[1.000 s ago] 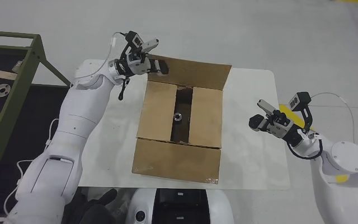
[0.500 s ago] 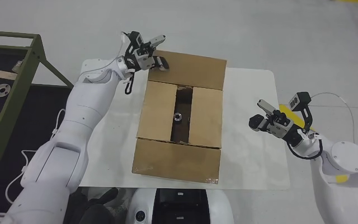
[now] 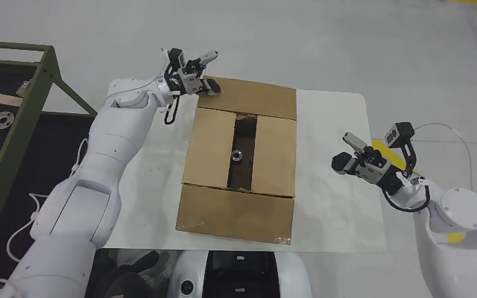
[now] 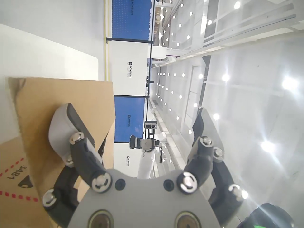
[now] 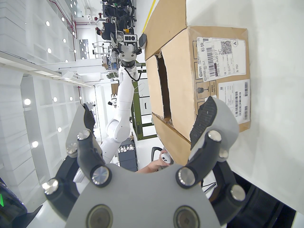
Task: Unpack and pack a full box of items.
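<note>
Cardboard box (image 3: 235, 212) with white barcode labels (image 5: 222, 58) on its side; left claw (image 4: 135, 110) and right claw (image 5: 147, 105) wide open, empty.

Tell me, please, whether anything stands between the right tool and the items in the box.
Yes: two side flaps lie folded over the cardboard box, leaving the right tool only a narrow gap above a round item.

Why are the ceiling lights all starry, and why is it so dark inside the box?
Left wrist view: the ceiling lights shine straight into the camera and flare into streaks. Top view: the flaps shade the box inside, so the gap looks dark. Right wrist view: the wide lens bends the shelves.
</note>
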Tool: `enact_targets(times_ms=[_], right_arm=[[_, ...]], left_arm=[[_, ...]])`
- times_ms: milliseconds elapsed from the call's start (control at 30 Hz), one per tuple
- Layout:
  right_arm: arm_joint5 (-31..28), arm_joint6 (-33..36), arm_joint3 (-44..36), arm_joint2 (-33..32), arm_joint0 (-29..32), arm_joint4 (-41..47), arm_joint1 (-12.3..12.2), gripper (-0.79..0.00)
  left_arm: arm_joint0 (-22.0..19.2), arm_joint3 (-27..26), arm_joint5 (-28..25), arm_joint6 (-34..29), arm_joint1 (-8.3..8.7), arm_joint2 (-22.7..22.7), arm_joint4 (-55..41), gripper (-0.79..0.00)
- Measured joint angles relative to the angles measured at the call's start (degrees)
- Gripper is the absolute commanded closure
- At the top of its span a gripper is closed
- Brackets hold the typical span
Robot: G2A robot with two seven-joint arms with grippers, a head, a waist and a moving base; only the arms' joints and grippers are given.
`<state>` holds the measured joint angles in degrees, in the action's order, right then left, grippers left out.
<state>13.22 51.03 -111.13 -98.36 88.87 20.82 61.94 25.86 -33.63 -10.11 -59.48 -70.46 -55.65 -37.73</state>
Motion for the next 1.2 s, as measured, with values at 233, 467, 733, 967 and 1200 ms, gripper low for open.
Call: enact_targets(times_ms=[233, 467, 733, 967, 1200], right_arm=[[0.0, 0.0, 0.0, 0.0, 0.0, 0.0, 0.0, -0.785], [0.0, 0.0, 0.0, 0.0, 0.0, 0.0, 0.0, -0.785], [0.0, 0.0, 0.0, 0.0, 0.0, 0.0, 0.0, -0.785], [0.0, 0.0, 0.0, 0.0, 0.0, 0.0, 0.0, -0.785], [0.0, 0.0, 0.0, 0.0, 0.0, 0.0, 0.0, -0.785]], left_arm=[[-0.5, 2.1, 0.2, 0.6, -0.44, 0.3, 1.7, -0.785], [-1.2, 4.2, 0.5, 1.8, -0.42, 0.3, 4.9, -0.785], [-0.9, 5.7, 0.3, -0.3, -0.03, -0.3, 6.9, -0.785], [0.3, 6.0, -0.3, -2.3, 0.52, -1.7, 6.5, -0.785], [1.0, 4.8, 0.1, -3.6, 1.24, -3.3, 6.6, -0.785]])
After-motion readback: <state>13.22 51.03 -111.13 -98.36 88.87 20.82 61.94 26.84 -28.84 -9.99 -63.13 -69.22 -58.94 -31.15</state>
